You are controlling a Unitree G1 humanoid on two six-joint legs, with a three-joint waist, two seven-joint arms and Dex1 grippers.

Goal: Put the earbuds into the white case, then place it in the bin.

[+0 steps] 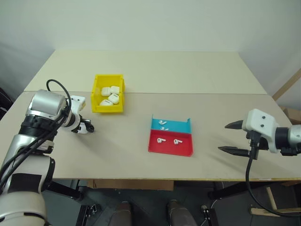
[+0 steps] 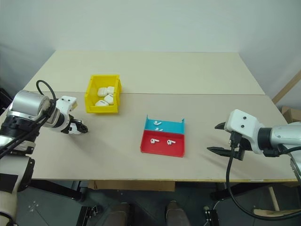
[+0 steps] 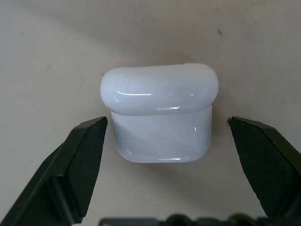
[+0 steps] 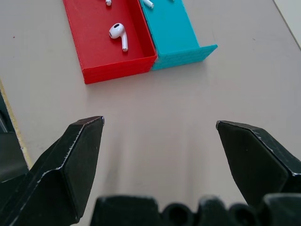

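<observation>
Here the left hand [image 3: 167,136] stood wide open around the white case [image 3: 160,113] on the tabletop [image 1: 188,70], fingers not touching it. At right of frame, the right hand [image 1: 233,137] hung open and empty beside the red-and-blue tray [image 1: 170,147].

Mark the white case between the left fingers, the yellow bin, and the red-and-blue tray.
white case [image 3: 160,115], left wrist view, middle of its front.
yellow bin [image 1: 108,108], left eye view, near wall.
red-and-blue tray [image 1: 169,149], left eye view, red floor.

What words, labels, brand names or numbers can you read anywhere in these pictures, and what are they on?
None can be read.
White case between the open left gripper fingers: plain, no marking.
Yellow bin, red-and-blue tray, earbuds: no print visible.
</observation>
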